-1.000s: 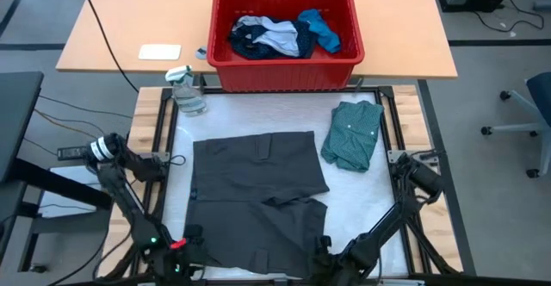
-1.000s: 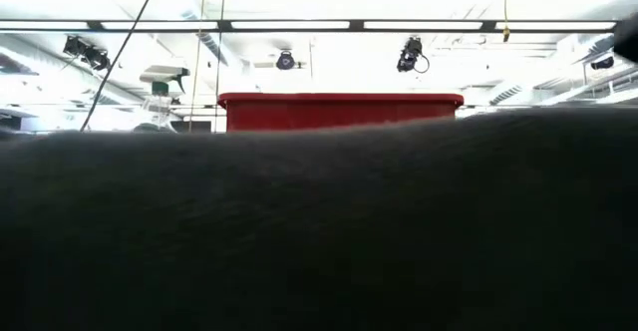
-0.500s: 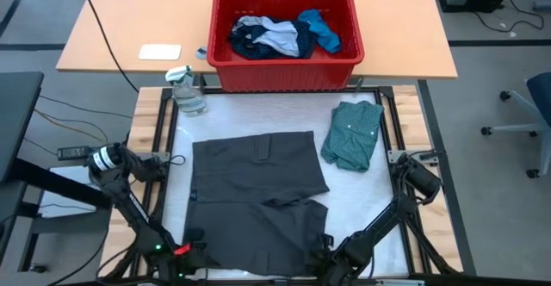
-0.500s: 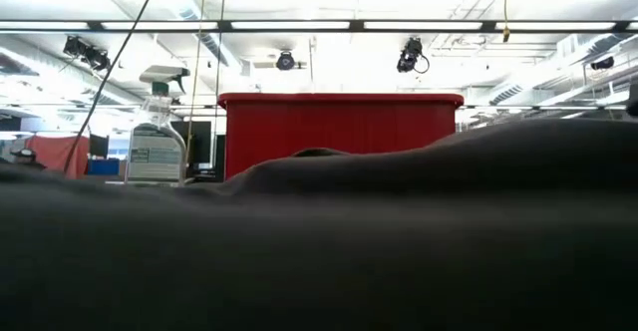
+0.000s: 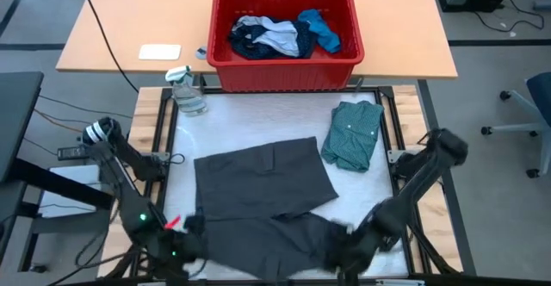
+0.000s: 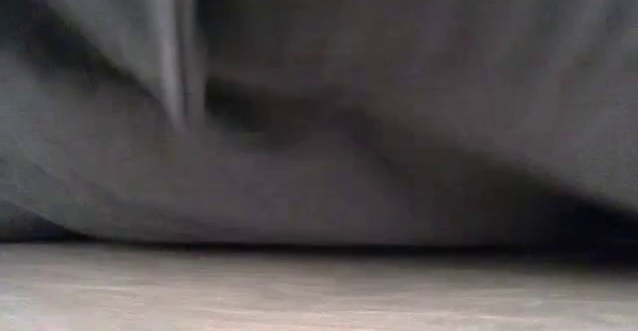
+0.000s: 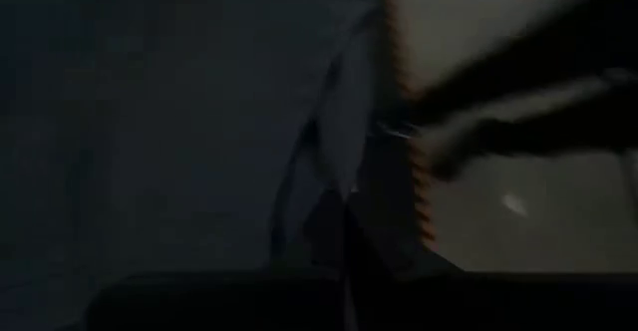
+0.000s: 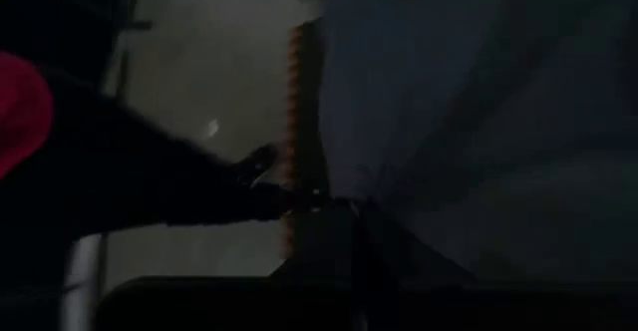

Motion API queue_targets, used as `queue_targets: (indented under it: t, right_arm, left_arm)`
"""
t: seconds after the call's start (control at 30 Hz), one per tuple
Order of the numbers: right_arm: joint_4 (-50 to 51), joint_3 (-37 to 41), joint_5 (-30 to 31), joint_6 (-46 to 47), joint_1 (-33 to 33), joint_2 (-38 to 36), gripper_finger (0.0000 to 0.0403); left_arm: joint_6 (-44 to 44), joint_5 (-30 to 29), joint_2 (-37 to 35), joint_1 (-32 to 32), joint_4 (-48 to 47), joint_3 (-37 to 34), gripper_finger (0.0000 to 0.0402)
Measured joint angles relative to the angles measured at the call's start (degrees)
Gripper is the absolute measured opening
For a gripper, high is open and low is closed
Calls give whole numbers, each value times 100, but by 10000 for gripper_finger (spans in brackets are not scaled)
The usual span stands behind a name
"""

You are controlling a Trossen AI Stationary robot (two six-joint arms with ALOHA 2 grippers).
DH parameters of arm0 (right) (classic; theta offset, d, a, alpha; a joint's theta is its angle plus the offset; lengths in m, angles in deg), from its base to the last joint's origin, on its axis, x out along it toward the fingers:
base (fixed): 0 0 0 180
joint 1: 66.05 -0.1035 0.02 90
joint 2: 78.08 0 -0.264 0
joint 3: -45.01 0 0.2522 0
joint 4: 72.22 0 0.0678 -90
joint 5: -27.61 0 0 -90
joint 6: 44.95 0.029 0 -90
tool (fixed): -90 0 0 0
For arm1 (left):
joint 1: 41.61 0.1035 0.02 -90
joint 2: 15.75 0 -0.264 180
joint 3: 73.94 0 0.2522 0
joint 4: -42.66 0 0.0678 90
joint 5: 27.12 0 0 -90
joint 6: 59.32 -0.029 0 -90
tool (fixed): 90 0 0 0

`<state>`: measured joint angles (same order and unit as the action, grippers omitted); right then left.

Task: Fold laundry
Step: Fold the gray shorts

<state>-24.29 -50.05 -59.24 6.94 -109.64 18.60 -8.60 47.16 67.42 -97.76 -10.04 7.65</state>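
The dark grey piece point(image 5: 263, 187) lies spread on the white mat, its far part flat and its near edge raised. My left gripper point(image 5: 191, 241) is shut on its near left corner and my right gripper point(image 5: 346, 245) on its near right corner. In the low view the grey cloth point(image 6: 319, 112) hangs above the table top. A folded teal-green shirt point(image 5: 353, 133) rests flat on the mat at the far right. More laundry point(image 5: 280, 34) sits piled in the red bin. My left gripper pinches the grey piece's near left corner point(image 7: 334, 186) between its two fingers, slanting down from the near side. That corner is lifted off the table and the cloth runs away from the fingers in folds. How many layers are held cannot be told. My right gripper pinches the grey piece's near right corner point(image 8: 349, 193) between its two fingers, slanting down from the near side. The corner is lifted clear, with the cloth sloping down to the mat farther on. How many layers are held cannot be told.
The red bin point(image 5: 284, 71) stands on the wooden table beyond the mat. A clear spray bottle point(image 5: 186, 90) stands at the mat's far left corner. A small white pad point(image 5: 160, 52) lies on the wooden table at the far left.
Both grippers have shut on the grey piece's near corners and risen, drifting a little toward the far edge. The near edge has been lifted clear of the table, while the far part stays flat on the mat.
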Motion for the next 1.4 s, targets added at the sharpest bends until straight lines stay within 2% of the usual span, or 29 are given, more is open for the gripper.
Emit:
queue_targets:
  t: [0.17, 0.23, 0.33, 0.47, 0.57, 0.7, 0.77, 0.9, 1.0, 1.13, 1.23, 1.3, 1.4]
  right_arm:
    - [1819, -2, 906, -771, 809, -905, 7]
    - [2360, -2, 1113, -1175, 1329, -1186, 7]
    - [2711, 19, 1160, -2129, 2384, -1414, 7]
    - [2409, 204, 640, -3501, 4068, -1495, 7]
    - [1880, 593, -119, -4158, 5317, -1398, 7]
    - [975, 1354, -1088, -4425, 6553, -981, 7]
    - [530, 1686, -1280, -4387, 6944, -723, 12]
    - [-18, 2037, -1107, -4249, 7381, -258, 57]
    - [-273, 2070, -831, -4126, 7530, -131, 99]
    - [-434, 1992, -663, -4124, 7548, -271, 145]
    - [-642, 1881, -685, -4020, 7502, -540, 163]
    - [-824, 1867, -1092, -4011, 7432, -684, 166]
    - [-1146, 1856, -2438, -4032, 7279, -760, 162]
  left_arm:
    - [734, -931, -325, 632, -2495, 869, 1]
    - [949, -1014, -461, 973, -3206, 1036, 1]
    - [943, -1014, -681, 1570, -3723, 1041, 1]
    - [639, -1006, -867, 2552, -4124, 881, 1]
    - [292, -1011, -921, 3438, -4165, 533, 0]
    - [-321, -1015, -913, 4642, -3552, -318, 4]
    - [-737, -1013, -913, 5185, -2863, -833, 15]
    - [-1156, -1013, -908, 6136, -1668, -1747, 54]
    - [-1060, -968, -886, 6729, -1141, -2143, 88]
    - [-909, -287, -901, 7176, -1229, -2106, 126]
    - [-925, 461, -1026, 7195, -1348, -1811, 143]
    - [-956, 868, -1122, 7012, -1177, -1591, 147]
    - [-1076, 1251, -1227, 6492, -569, -1484, 144]
